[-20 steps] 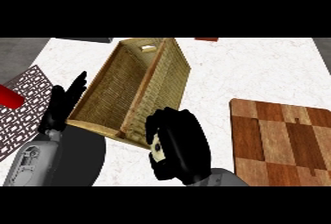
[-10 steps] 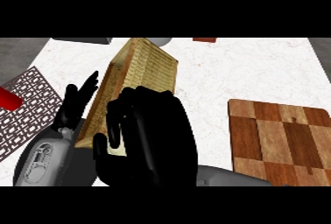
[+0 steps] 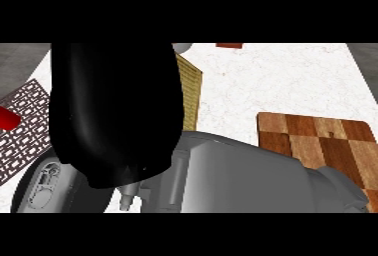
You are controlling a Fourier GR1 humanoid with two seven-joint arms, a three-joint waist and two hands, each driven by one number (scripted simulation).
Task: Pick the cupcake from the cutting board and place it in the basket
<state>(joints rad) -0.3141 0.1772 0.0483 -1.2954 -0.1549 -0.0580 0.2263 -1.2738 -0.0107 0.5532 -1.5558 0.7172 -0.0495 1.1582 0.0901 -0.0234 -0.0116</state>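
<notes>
a white marbled counter is lying under everything, and most of it is showing to the right of the right hand. that hand is filling the middle and left of the head view as one big black mass, so whether it is open or shut is not showing, and the cupcake is not showing anywhere. its grey forearm is crossing the lower part of the view. just right of the hand a sliver of the woven basket is peeking out. further right the wooden cutting board is lying bare. left of the hand a patterned mat is carrying a red thing at the edge.
</notes>
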